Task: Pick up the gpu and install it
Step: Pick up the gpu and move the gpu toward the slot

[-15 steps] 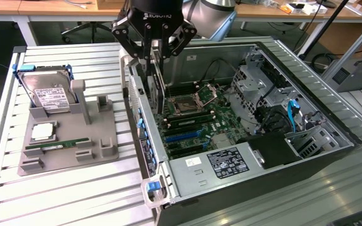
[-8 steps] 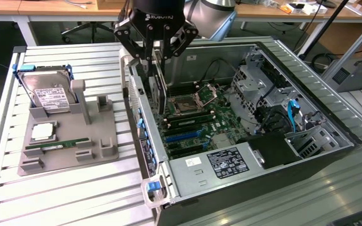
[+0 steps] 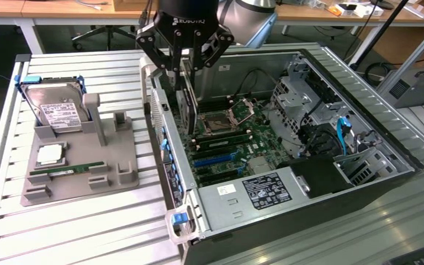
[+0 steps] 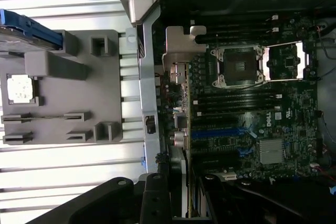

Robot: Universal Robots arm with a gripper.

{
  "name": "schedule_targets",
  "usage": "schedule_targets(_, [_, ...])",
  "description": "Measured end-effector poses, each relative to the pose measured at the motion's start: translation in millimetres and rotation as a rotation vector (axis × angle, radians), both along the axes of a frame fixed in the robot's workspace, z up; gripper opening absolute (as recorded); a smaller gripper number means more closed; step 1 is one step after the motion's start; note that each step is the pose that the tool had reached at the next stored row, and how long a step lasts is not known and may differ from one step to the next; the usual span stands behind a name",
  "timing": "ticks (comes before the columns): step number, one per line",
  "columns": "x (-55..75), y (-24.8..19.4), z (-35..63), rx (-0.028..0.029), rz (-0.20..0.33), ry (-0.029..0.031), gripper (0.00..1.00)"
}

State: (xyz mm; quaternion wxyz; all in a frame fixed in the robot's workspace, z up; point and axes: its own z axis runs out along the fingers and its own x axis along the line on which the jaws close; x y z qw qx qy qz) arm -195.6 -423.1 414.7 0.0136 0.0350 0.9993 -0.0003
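- The gripper [image 3: 185, 69] hangs over the open case [image 3: 388, 138], its jaws pinching the top edge of the gpu [image 3: 187, 107].
- The gpu hangs upright on edge inside the case, just beside the rear wall, at the exterior view's left of the socket [image 3: 216, 121].
- In the wrist view the gpu [image 4: 178, 51] is seen edge-on, its silvery bracket close to the rear wall, with the gripper [image 4: 184, 200] above it.
- I cannot tell whether its lower edge touches the board [image 3: 234, 141]. It does not look seated.
- The step in hand, I judge, is bringing the card to a slot. The blue slots [image 3: 216, 159] lie nearer the camera than the card does.
- The card's face seems to run along the rear wall, across the slots, so alignment looks unfinished.
- To do it well: hold the card plumb, set its connector edge parallel to the slot, and bring the bracket square to the rear opening.
- Press straight down only once both line up. A tilted push could jam the bracket or scrape the board.
- The thin card may pivot in the grip, so slow, even motion seems wise.
- The tray [image 3: 79, 182] beside the case holds the drive [image 3: 53, 107] and the stick [image 3: 68, 169], well apart from the work.
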Motion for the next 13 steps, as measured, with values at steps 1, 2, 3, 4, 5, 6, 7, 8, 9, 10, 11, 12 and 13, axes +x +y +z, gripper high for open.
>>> schedule_targets(1, [0.3,0.0,-0.2,-0.0003,0.000,0.0000,0.27])
schedule_targets(2, [0.8,0.0,-0.5,-0.0006,0.000,0.0000,0.27])
schedule_targets(3, [1.2,0.0,-0.7,-0.0009,0.000,0.0000,0.27])
schedule_targets(4, [1.5,0.0,-0.8,-0.0011,0.000,0.0000,0.27])
schedule_targets(5, [1.7,0.0,-1.0,-0.0013,0.000,0.0000,0.27])
schedule_targets(6, [2.0,0.0,-1.1,-0.0015,0.000,0.0000,0.27])
schedule_targets(7, [2.3,0.0,-1.3,-0.0017,0.000,0.0001,0.27])
schedule_targets(8, [2.6,0.0,-1.4,-0.0019,0.000,0.0000,0.27])
schedule_targets(9, [2.9,0.0,-1.6,-0.0023,0.000,0.0000,0.27])
schedule_targets(10, [3.3,0.0,-1.8,-0.0026,0.000,0.0000,0.27])
schedule_targets(11, [3.7,0.0,-2.0,-0.0030,0.000,0.0000,0.27])
schedule_targets(12, [4.2,0.0,-2.3,-0.0035,0.000,0.0000,0.27])
schedule_targets(13, [4.9,0.0,-2.6,-0.0042,0.000,0.0000,0.27])
